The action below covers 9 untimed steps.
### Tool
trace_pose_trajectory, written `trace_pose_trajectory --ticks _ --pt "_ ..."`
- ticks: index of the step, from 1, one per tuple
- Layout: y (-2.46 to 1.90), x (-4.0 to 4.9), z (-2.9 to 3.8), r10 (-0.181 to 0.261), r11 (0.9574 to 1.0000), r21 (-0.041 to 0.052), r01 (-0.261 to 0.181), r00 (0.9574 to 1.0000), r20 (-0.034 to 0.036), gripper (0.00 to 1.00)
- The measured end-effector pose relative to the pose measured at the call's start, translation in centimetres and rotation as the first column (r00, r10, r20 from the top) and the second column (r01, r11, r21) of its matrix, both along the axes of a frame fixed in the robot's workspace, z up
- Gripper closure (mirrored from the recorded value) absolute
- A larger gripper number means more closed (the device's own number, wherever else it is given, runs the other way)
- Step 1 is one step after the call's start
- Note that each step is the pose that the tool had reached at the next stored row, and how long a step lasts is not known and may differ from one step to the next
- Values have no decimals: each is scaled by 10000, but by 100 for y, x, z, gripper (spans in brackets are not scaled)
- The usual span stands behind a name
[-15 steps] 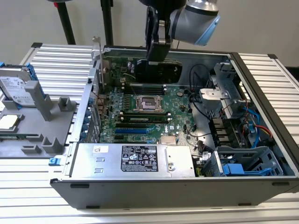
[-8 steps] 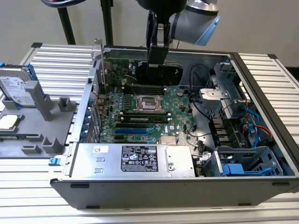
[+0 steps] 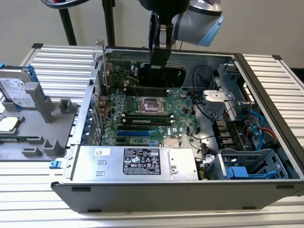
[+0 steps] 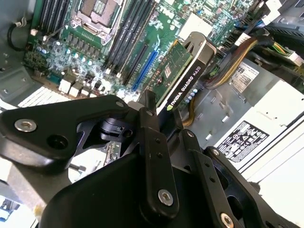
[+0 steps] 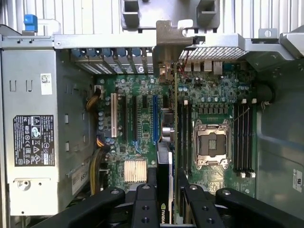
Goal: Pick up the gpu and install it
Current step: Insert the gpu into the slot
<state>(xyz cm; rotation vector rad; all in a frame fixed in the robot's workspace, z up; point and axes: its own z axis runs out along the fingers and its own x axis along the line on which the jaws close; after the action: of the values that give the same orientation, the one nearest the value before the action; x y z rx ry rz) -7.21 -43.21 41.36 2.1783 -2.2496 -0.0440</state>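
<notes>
As the gripper (image 4: 164, 121) clenched its fingers on the gpu (image 4: 185, 76), the card hung edge-down over the motherboard (image 3: 142, 114) inside the open case (image 3: 166, 197), beside the blue slot (image 5: 155, 118) and, by my reading, not yet seated. I judged this the aligning stage of the install, which called for the connector edge to sit square over 1 slot. White lettering ran along the card's black shroud, and the power supply (image 3: 137, 164) bore a black printed label.

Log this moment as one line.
gripper: shut on gpu | gpu: on edge over motherboard, inside case | seated: cannot tell
</notes>
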Motion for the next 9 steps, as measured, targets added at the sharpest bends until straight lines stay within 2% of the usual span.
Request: trace_pose_trajectory --ticks 9 --pt "0 0 -69 0 10000 -22 0 10000 0 100"
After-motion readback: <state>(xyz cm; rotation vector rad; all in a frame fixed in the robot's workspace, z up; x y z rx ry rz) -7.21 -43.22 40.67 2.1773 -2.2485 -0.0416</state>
